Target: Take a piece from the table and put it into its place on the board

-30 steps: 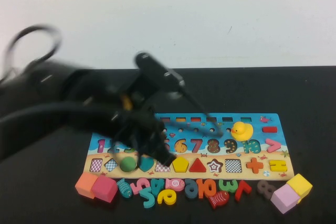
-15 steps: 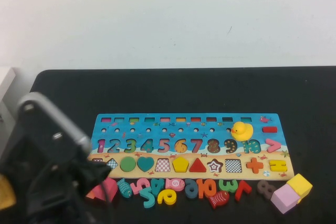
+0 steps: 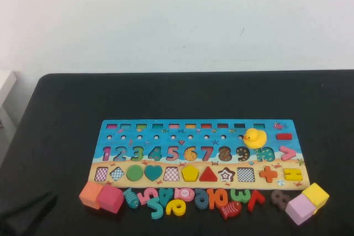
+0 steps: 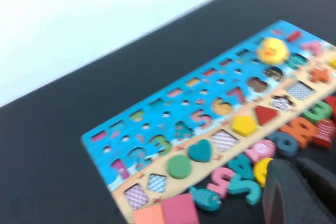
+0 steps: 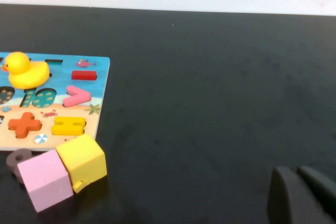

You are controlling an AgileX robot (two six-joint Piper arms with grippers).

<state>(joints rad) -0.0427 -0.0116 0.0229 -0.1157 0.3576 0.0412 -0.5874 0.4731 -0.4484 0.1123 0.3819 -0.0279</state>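
Note:
The piece, a flat yellow pentagon (image 3: 190, 173) (image 4: 244, 125), lies seated in the shape row of the board (image 3: 105, 131) (image 4: 105, 129), between a checkered recess and a red triangle. It covers its place, so the recess pattern is hidden. The board rests on the black table (image 3: 66, 103). My left gripper (image 4: 295, 164) is shut and empty, hovering off the board's near left corner; only a dark bit of that arm (image 3: 25, 216) shows in the high view. My right gripper (image 5: 297, 171) is shut and empty, above bare table to the right of the board.
A yellow duck (image 3: 255, 137) stands on the board's right end. Loose numerals and fish (image 3: 199, 198) line the board's near edge. Orange and pink cubes (image 3: 101, 197) sit at its left corner, yellow and lilac cubes (image 3: 307, 203) at its right.
My left arm has pulled back from over the board's left half to the near left corner, almost out of the high view. The pentagon has stayed in the board.

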